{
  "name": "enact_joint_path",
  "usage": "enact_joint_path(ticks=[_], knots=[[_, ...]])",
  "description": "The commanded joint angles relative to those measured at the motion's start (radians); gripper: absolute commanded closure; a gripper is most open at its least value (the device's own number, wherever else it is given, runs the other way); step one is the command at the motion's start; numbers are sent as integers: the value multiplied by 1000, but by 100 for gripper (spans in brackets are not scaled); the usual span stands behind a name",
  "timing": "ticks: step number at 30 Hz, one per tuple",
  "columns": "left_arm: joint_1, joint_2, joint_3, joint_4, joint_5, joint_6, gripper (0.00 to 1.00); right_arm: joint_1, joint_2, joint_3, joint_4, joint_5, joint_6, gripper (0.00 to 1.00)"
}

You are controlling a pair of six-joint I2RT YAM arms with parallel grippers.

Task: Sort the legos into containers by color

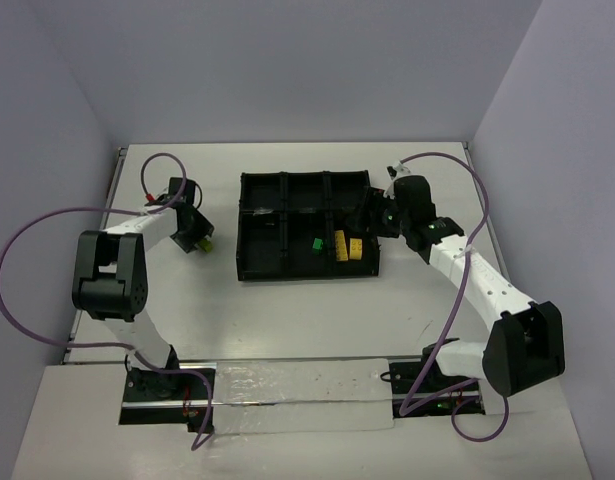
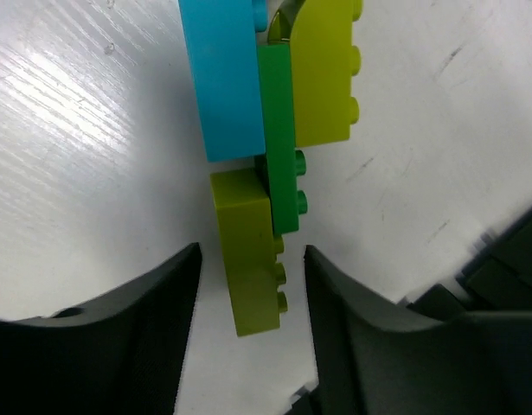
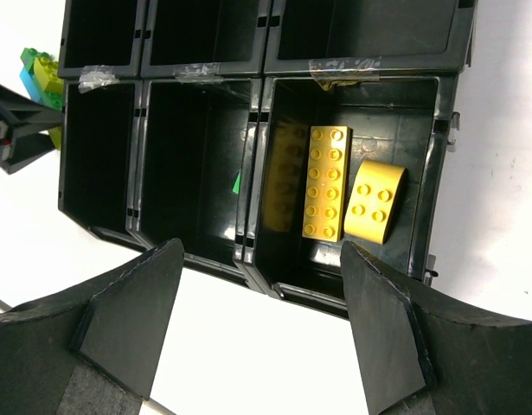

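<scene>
**A:** Where does the lego cluster (image 2: 266, 147) sit?

**B:** On the white table (image 2: 92, 130), left of centre in the overhead view and well apart from the black tray (image 1: 262, 248). In the left wrist view it runs down the upper middle of the frame. There is a teal brick (image 2: 222, 78) and an upper lime brick (image 2: 322, 78), with a dark green brick (image 2: 281, 173) between them. A lower lime brick (image 2: 246, 268) is at the bottom.

**A:** And the left gripper (image 2: 251, 255)?

**B:** Its jaws stand either side of the lower lime brick without touching it. A sliver of table shows on each side, so it is released and grips nothing.

**A:** The right gripper (image 3: 261, 251)?

**B:** It is spread wide with nothing between the fingers, and hangs at the tray's right edge in the overhead view.

**A:** What lies in the tray?

**B:** In the overhead view, the lower right compartment holds a long yellow brick (image 3: 326, 181) and a curved yellow brick (image 3: 375, 201) just beside it, both studs up. A small green brick (image 1: 315, 243) lies in the lower middle compartment.
</scene>
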Motion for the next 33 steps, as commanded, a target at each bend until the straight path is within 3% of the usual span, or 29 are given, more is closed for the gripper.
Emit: enact_joint_path(ticks=[1,6,10,12,16,21,27,33], knots=[[-3,11,0,44,3,-4,56,9,3,-2,50,-12,6,20],[-8,-56,-19,15,-6,14,69,8,2,1,52,-19,9,20],[-10,-137,-19,-31,-2,45,93,8,-3,8,54,-27,18,20],[-12,-176,-16,-53,10,66,99,8,-6,11,55,-32,21,20],[-13,-276,-5,-88,62,138,100,13,-15,32,50,-54,27,20],[-31,-432,1,-45,278,278,100,29,-43,85,35,-92,39,20],[-146,-539,-2,45,459,392,100,58,-60,165,65,-150,97,20],[-256,-548,-18,150,567,381,100,170,-2,255,118,-117,172,19]])
